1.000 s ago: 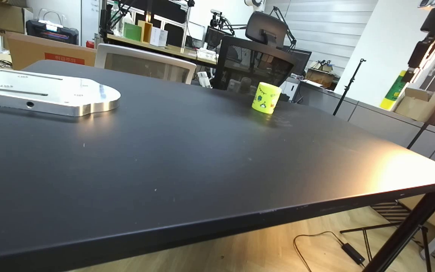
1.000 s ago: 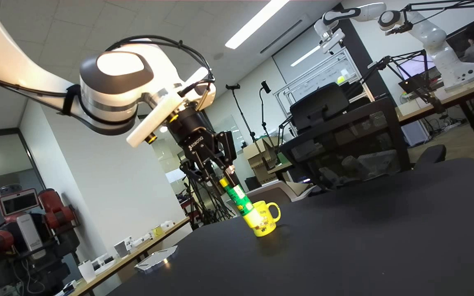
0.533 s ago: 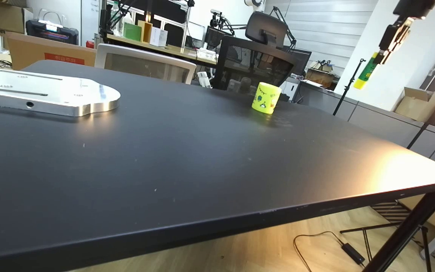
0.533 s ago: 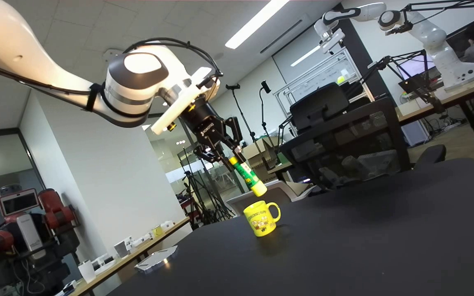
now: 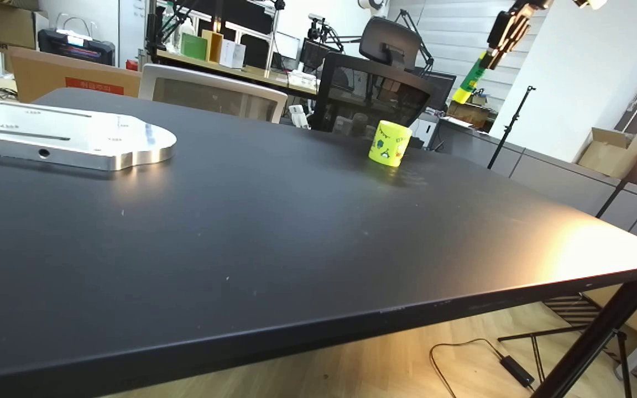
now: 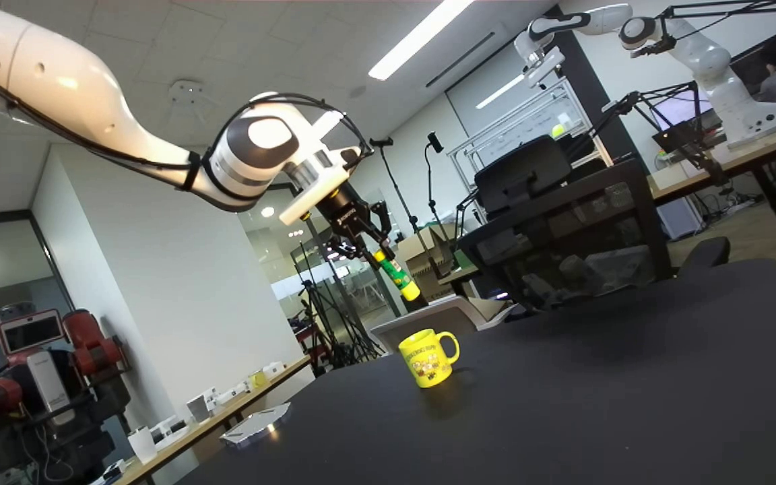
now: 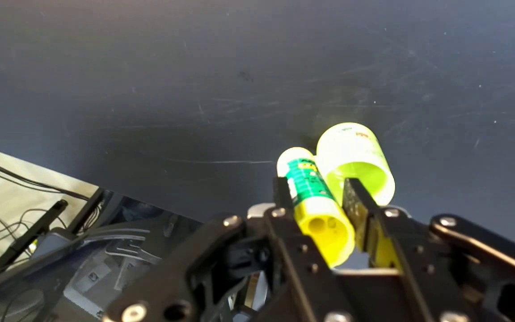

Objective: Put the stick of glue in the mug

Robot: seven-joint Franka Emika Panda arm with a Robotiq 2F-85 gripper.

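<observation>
The stick of glue, a slim green and yellow cylinder, shows in both exterior views (image 5: 471, 78) (image 6: 396, 273) and the wrist view (image 7: 309, 181). My gripper (image 6: 382, 258) is shut on its upper end and holds it tilted in the air. The gripper also shows in the wrist view (image 7: 317, 182), with the stick between its fingers. The lime-yellow mug (image 6: 427, 362) stands upright on the table in both exterior views (image 5: 389, 145). The stick's lower end is above the mug's height and apart from it. In the wrist view the mug (image 7: 349, 141) opens toward me, just right of the stick.
The dark table (image 5: 241, 232) carries a thick silver metal plate (image 5: 75, 135), also in an exterior view (image 6: 256, 424). A black mesh chair (image 6: 573, 236) and a pale chair (image 5: 210, 91) stand at the table's edge. A thin black stand (image 5: 512, 127) rises beyond it.
The gripper and the stick have moved left and up in one exterior view and upward in the other, where the stick no longer overlaps the mug. The mug has not moved.
</observation>
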